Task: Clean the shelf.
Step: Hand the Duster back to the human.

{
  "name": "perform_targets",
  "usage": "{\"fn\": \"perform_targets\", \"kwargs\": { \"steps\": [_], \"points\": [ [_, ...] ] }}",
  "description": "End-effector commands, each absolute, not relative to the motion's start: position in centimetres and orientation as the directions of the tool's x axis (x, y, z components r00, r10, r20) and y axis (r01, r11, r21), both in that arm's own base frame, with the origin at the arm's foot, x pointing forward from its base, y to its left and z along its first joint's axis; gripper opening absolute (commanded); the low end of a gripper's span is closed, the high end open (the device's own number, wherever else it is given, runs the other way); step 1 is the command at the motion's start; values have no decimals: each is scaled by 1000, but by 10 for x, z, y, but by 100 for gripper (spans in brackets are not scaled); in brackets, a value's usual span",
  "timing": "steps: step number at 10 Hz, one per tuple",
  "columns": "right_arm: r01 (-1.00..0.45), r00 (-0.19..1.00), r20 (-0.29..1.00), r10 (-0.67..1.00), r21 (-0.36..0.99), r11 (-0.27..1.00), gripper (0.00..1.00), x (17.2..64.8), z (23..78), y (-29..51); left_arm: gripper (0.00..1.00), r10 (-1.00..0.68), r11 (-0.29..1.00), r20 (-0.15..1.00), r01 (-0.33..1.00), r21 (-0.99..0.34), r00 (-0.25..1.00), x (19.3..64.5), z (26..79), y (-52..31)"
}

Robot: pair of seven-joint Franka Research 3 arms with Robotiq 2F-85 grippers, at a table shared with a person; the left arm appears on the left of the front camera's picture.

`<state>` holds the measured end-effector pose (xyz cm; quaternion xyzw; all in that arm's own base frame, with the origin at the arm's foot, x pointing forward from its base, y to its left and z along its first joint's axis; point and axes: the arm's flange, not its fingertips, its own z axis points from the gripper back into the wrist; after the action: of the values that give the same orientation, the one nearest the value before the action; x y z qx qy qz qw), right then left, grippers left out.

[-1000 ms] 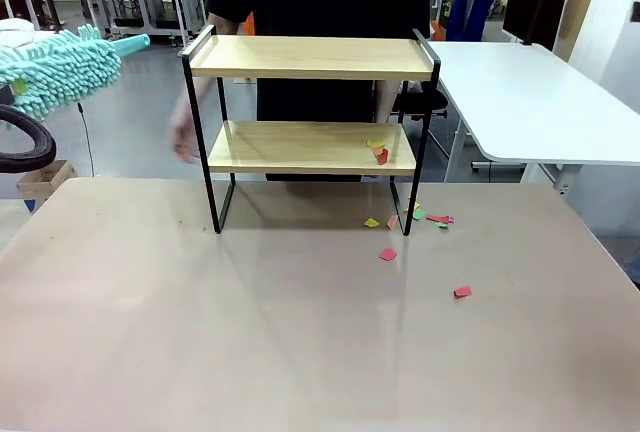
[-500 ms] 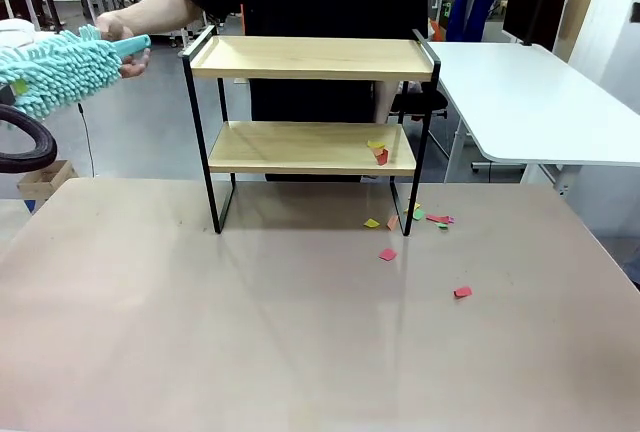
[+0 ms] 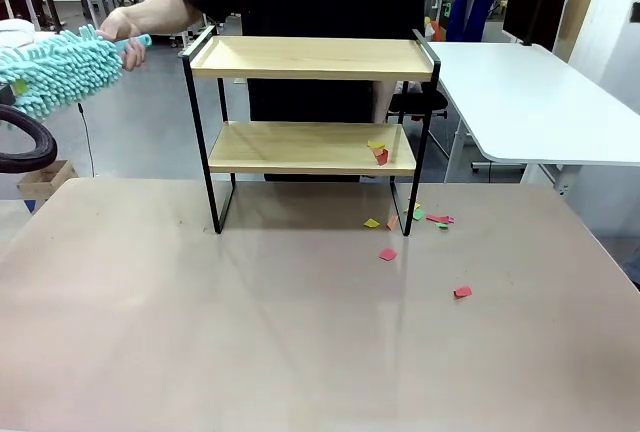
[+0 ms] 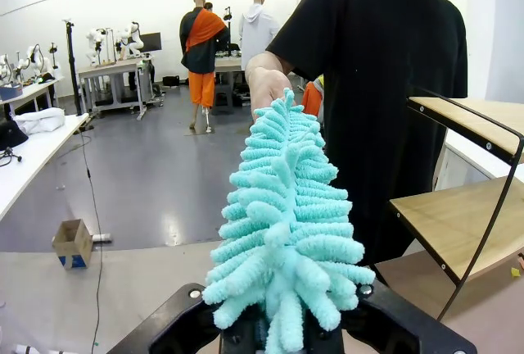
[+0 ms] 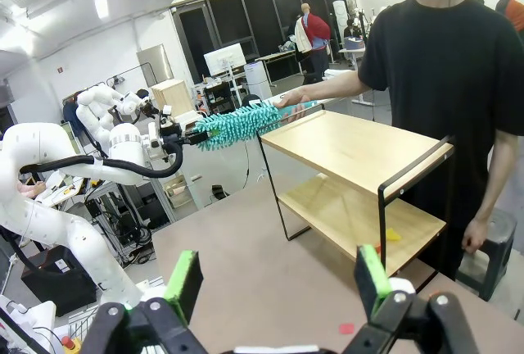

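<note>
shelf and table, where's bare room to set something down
The shelf's top board is bare rail to rail. The lower board is free except paper scraps at its right end. The table is bare in front; more scraps crowd the right leg.

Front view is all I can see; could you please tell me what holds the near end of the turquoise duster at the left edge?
Observer: The left pincer is shut on the duster, on its fluffy end; the left wrist view looks straight along it.
Operator: Thank you. Is the right pincer carrying anything?
Observer: No, the right pincer stands open and empty above the table, facing the shelf.
Operator: And where is the person's other hand?
Observer: The person's other hand hangs at their side past the end of the shelf, next to a stool.
</note>
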<state>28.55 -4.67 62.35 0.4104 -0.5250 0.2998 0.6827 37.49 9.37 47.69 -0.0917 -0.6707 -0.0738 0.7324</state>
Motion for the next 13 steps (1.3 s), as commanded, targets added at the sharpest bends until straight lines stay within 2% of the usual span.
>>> {"fn": "perform_targets", "kwargs": {
  "steps": [1, 2, 3, 4, 6, 8, 11, 13],
  "points": [
    [-846, 246, 969, -36, 232, 480, 100, 288, 625, -46, 17, 17, 972, 996, 230, -36, 84, 374, 478, 95],
    [-846, 246, 969, -36, 232, 480, 100, 288, 625, -46, 75, 15, 972, 996, 231, -35, 90, 375, 477, 94],
    [-846, 246, 969, -36, 232, 480, 100, 288, 625, -46, 74, 22, 976, 996, 213, -41, 87, 376, 478, 93],
    [-846, 246, 969, -36, 232, 480, 100, 288, 625, -46, 100, 33, 975, 995, 214, -52, 89, 375, 476, 94],
    [-846, 246, 969, -36, 232, 480, 100, 288, 625, -46, 100, 44, 973, 994, 220, -64, 96, 376, 479, 94],
    [-846, 246, 969, -36, 232, 480, 100, 288, 625, -46, 100, 147, 956, 983, 240, -169, 107, 375, 490, 100],
    [-846, 246, 969, -36, 232, 480, 100, 288, 625, -46, 100, 416, 871, 907, 257, -419, 68, 360, 555, 143],
    [-846, 246, 969, -36, 232, 480, 100, 288, 625, -46, 100, 627, 750, 778, 237, -617, 42, 345, 580, 206]
  ]
}}
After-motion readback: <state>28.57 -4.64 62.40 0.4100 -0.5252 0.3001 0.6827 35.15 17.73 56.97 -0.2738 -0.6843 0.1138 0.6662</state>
